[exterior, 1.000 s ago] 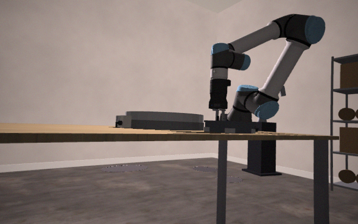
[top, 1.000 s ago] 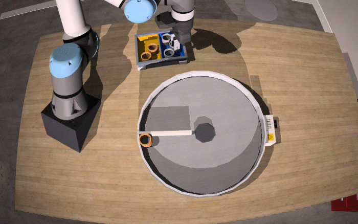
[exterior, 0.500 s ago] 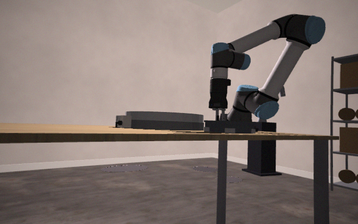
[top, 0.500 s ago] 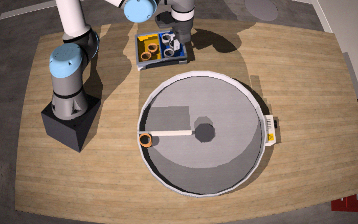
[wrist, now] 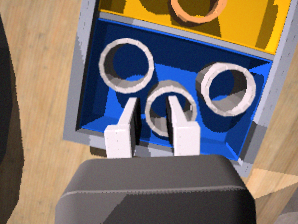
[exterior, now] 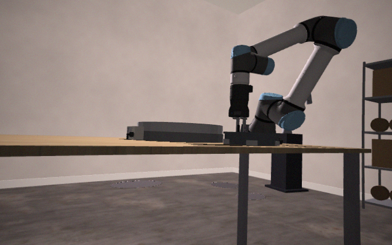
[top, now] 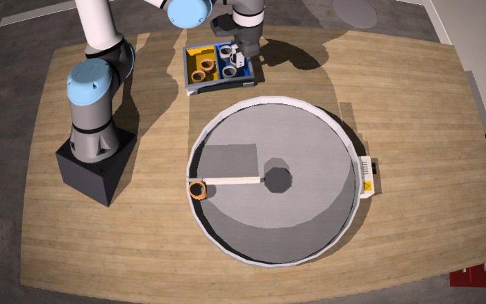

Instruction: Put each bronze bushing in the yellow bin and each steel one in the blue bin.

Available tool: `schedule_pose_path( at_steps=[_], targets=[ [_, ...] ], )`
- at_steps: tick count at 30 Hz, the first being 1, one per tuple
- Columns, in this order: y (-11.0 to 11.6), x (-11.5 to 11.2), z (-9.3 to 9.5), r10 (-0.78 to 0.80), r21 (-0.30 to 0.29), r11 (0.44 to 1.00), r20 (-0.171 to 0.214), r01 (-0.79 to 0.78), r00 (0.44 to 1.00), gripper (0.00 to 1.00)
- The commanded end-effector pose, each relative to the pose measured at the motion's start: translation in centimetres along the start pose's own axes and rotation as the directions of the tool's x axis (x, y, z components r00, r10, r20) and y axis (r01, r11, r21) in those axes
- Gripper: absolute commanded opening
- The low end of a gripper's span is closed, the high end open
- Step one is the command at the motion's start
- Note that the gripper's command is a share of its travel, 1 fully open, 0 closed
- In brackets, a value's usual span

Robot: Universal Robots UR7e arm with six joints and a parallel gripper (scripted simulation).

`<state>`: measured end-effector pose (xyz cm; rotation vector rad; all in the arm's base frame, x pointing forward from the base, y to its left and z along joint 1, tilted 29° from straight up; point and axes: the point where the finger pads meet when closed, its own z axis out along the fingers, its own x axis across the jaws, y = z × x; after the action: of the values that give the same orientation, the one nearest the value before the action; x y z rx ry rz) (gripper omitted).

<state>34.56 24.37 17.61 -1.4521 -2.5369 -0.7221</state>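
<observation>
Below the fingers, the wooden table [top: 125,250] [exterior: 86,141] [wrist: 40,100] is spanned at one side by the robot arm [top: 96,21] [exterior: 312,75]. Well apart from the fingers, the round turntable [top: 304,143] [exterior: 179,132] is crossed by a pale bar [top: 232,180] from its rim toward the hub. Directly beneath the fingers is set the grey divided tray [top: 218,82] [exterior: 245,138] [wrist: 74,100], in which the blue bin [top: 244,73] [wrist: 165,70] is entered from above and the yellow bin [top: 189,60] [wrist: 245,20] lies just beyond the divider.

The gripper [top: 237,59] [exterior: 241,130] [wrist: 153,111] is pointed down, its fingers held partly apart with nothing clamped. One fingertip is seen over the opening of the middle steel bushing [top: 231,59] [wrist: 151,116], the other outside its ring; whether either touches it cannot be told. In the wrist view, the fingers are flanked by a left steel bushing [top: 223,72] [wrist: 103,67] and a right steel bushing [top: 225,57] [wrist: 251,97], both in the blue bin. Beyond the divider, a nearer bronze bushing [top: 207,70] [wrist: 197,19] and a farther bronze bushing [top: 198,80] are contained in the yellow bin. Well apart from the fingers, a third bronze bushing [top: 189,189] is left on the turntable, between rim and bar.

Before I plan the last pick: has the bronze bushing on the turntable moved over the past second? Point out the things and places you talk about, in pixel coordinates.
No: the bronze bushing [top: 197,190] sits at the same spot, against the white bar's [top: 230,180] outer end.
</observation>
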Motion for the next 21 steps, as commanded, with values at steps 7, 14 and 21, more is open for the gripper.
schedule_pose_path(
  at_steps=[7, 14, 21],
  targets=[
    [0.12, -0.01, -0.47, -0.001, -0.003, 1.0, 0.001, 0.001, 1.0, 0.47],
    [0.17, -0.01, -0.72, -0.002, -0.004, 1.0, 0.001, 0.002, 1.0, 0.47],
    [0.21, -0.01, -0.9, -0.002, -0.005, 1.0, 0.002, 0.002, 1.0, 0.47]
  ],
)
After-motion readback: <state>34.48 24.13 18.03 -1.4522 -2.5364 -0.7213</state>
